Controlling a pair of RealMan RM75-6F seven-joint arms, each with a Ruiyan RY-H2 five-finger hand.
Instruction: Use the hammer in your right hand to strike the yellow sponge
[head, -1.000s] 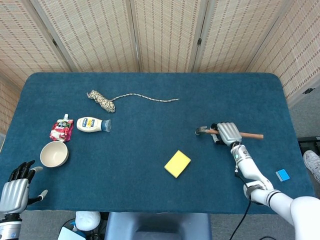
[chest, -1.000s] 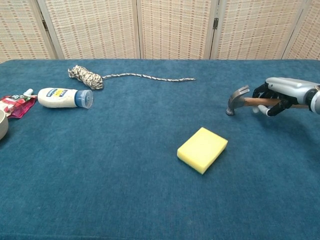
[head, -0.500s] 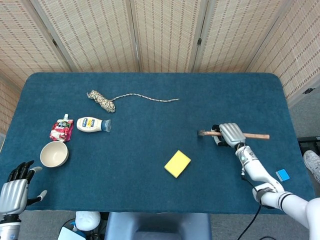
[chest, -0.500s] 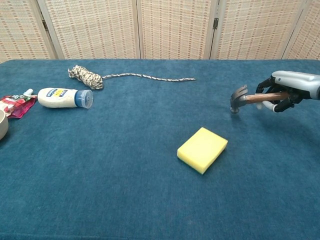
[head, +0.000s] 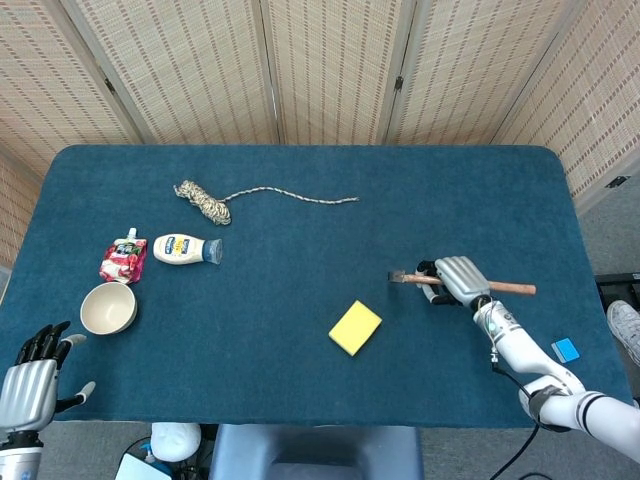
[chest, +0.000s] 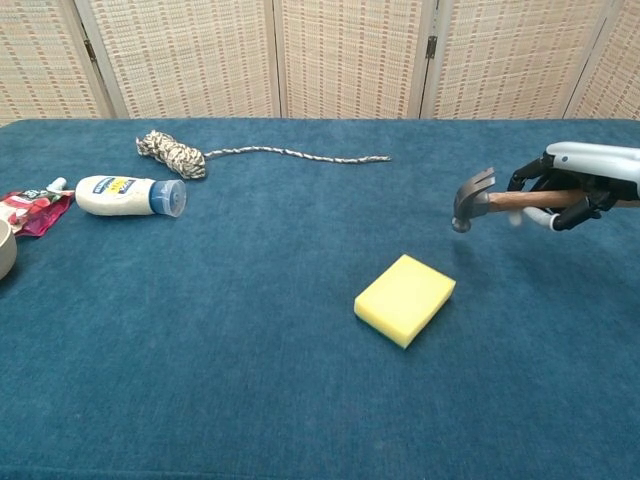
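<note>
The yellow sponge (head: 355, 327) (chest: 405, 299) lies flat on the blue table, a little right of centre near the front. My right hand (head: 459, 279) (chest: 568, 183) grips the wooden handle of the hammer (head: 470, 285) (chest: 477, 200), held above the table. Its metal head (chest: 471, 198) points left and hangs up and to the right of the sponge, apart from it. My left hand (head: 30, 378) hovers at the front left corner with its fingers spread and nothing in it.
A white bowl (head: 108, 307), a red pouch (head: 122, 260), a mayonnaise bottle (head: 185, 249) and a coiled rope (head: 208, 200) lie on the left and back of the table (head: 300, 260). A small blue block (head: 565, 350) sits by the right front edge.
My right hand has carried the hammer slightly left and toward the front, bringing its head closer to the sponge. The left hand and the sponge are unmoved.
</note>
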